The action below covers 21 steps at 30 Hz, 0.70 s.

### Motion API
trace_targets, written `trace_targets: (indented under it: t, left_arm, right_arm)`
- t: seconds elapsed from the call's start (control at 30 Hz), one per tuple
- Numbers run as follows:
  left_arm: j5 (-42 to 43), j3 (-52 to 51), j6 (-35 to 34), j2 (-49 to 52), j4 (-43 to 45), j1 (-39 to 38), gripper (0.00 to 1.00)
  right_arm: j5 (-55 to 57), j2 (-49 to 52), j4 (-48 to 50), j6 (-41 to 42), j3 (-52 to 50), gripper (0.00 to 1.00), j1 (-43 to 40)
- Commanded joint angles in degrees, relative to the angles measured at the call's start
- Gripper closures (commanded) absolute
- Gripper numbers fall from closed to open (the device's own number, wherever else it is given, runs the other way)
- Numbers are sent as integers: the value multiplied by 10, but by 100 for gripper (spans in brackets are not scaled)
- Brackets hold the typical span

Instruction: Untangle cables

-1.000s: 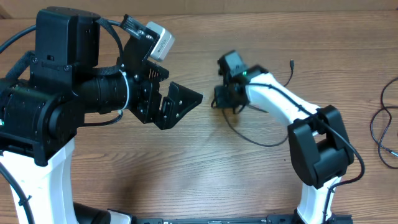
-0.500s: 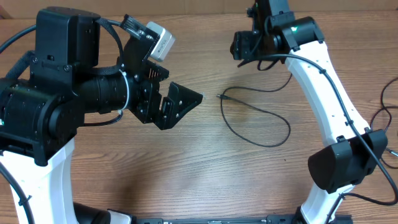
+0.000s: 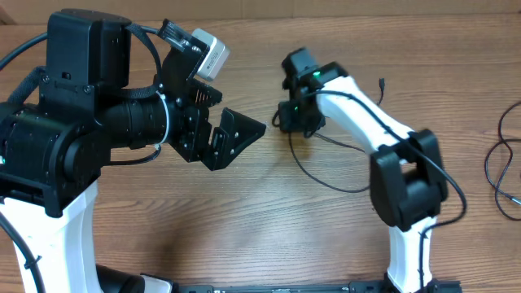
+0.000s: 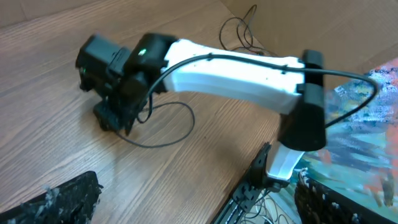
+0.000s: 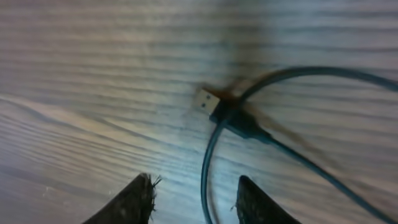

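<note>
From above, the right gripper [image 3: 291,126] covered the plug end of the looped cable [image 3: 334,187]. More cables [image 3: 488,167] at the desk's [image 3: 456,65] right edge ran out of frame. The right wrist view was blurred, its fingertips [image 5: 134,199] cropped below.

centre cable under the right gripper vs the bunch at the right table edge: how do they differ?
The centre cable lies as one wide open loop; the edge cables are several strands close together, partly cut off by the frame. The centre cable runs between the open fingers of the right gripper; no gripper is near the edge cables. Both are thin, black and lying on the wooden table.
</note>
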Motion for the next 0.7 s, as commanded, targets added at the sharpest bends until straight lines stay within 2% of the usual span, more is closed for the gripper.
trace_targets:
  t: [0.0, 0.2, 0.23, 0.27, 0.37, 0.67]
  left_arm:
    - [11, 0, 5, -8, -1, 1, 0]
    - [11, 0, 5, -8, -1, 1, 0]
    - [11, 0, 5, -8, -1, 1, 0]
    - [11, 0, 5, -8, -1, 1, 0]
    - [11, 0, 6, -8, -1, 1, 0]
    - [6, 0, 10, -8, -1, 1, 0]
  right_arm:
    - [-2, 16, 8, 11, 1, 51, 3]
    - [-2, 50, 5, 26, 0, 51, 3]
    - [-4, 53, 5, 26, 0, 60, 4]
    - [-5, 56, 7, 26, 0, 76, 4]
    - [-5, 61, 10, 26, 0, 96, 7]
    - [-5, 25, 16, 3, 48, 96, -9]
